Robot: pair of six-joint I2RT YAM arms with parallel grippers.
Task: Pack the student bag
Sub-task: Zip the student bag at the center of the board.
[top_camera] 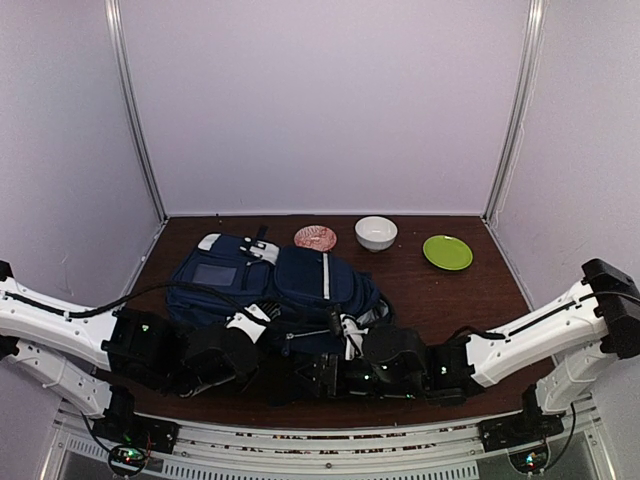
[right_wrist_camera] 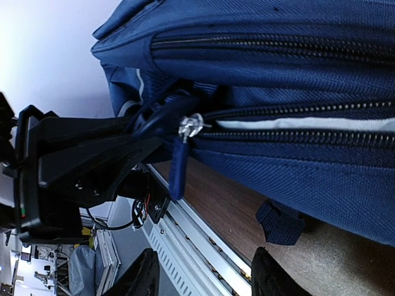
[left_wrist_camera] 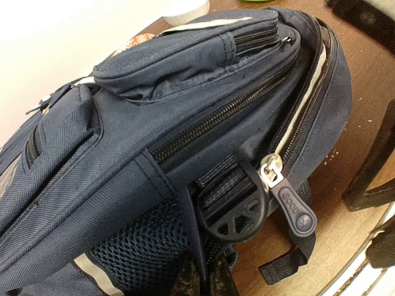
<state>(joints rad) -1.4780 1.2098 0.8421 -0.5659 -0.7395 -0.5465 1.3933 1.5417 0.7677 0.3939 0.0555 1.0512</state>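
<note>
The student bag [top_camera: 290, 285], a navy-blue backpack with pale stripe trim, lies on the dark wooden table [top_camera: 470, 300] just ahead of both arms. My left gripper [left_wrist_camera: 207, 280] is shut on a thin navy strip of fabric on the bag's side [left_wrist_camera: 197, 240], below a black plastic buckle [left_wrist_camera: 237, 213]. A grey zipper pull [left_wrist_camera: 296, 206] hangs beside the buckle. My right gripper [right_wrist_camera: 207, 277] is open with nothing between its fingers. It sits low at the table's near edge, under the bag's blue zipper pull [right_wrist_camera: 178, 166]. From above, the left gripper [top_camera: 262, 335] and right gripper [top_camera: 348, 342] meet at the bag's near side.
Behind the bag stand a pink patterned plate [top_camera: 315, 237], a white bowl [top_camera: 376, 232] and a green plate [top_camera: 447, 252]. The metal rail of the table's near edge [right_wrist_camera: 203, 240] runs below my right fingers. The left arm's black wrist [right_wrist_camera: 80, 160] is close by.
</note>
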